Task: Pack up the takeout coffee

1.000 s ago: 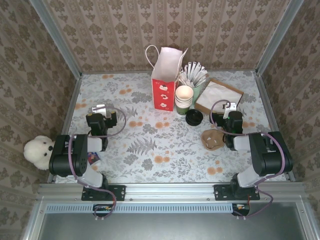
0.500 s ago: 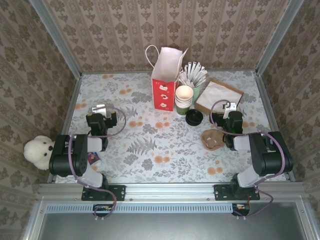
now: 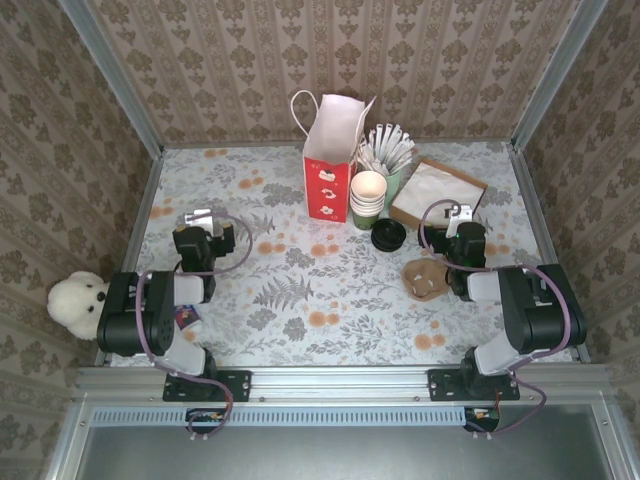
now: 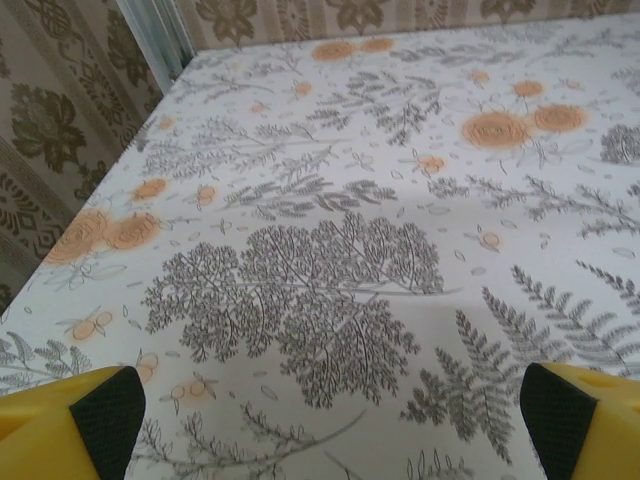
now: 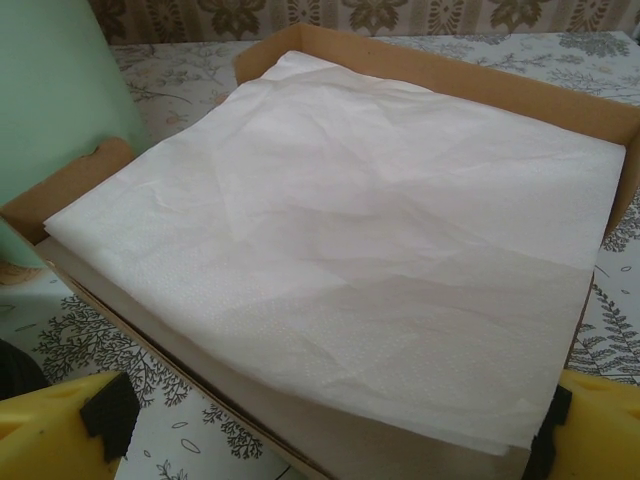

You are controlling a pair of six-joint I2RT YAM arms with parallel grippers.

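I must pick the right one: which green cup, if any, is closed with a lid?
None: the black lid lies by itself on the table; the stacked cups behind it stand open, cream insides showing.

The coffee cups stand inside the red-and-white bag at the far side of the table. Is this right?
No. The top external view shows the coffee cups on the table, right of the red-and-white bag at the far side, not inside.

left arm folded low, jaws wide apart | right arm folded low, jaws wide apart
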